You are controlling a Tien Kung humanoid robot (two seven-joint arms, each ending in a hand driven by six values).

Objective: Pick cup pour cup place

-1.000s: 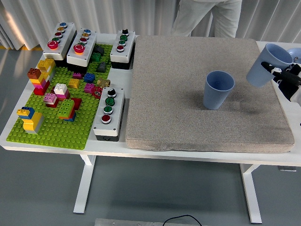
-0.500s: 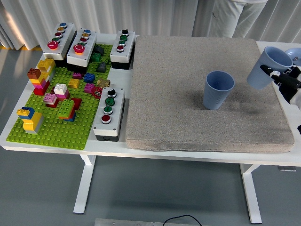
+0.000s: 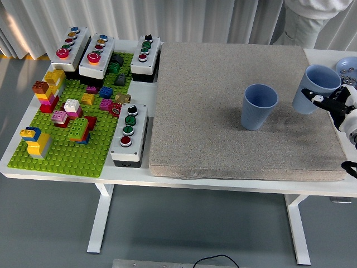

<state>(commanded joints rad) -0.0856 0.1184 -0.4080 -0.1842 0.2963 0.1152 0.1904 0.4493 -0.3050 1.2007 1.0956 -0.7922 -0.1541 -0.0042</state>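
On the grey pad (image 3: 240, 111), the right hand (image 3: 334, 103) grips the held blue cup (image 3: 316, 88), now lower and more upright at the right edge, so placing seems underway; the standing blue cup (image 3: 259, 106) stays mid-pad.

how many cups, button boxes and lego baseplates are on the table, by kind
blue cups: 2, one standing on the mat, one held in the right hand
button boxes: 4
green lego baseplate: 1
total: 7
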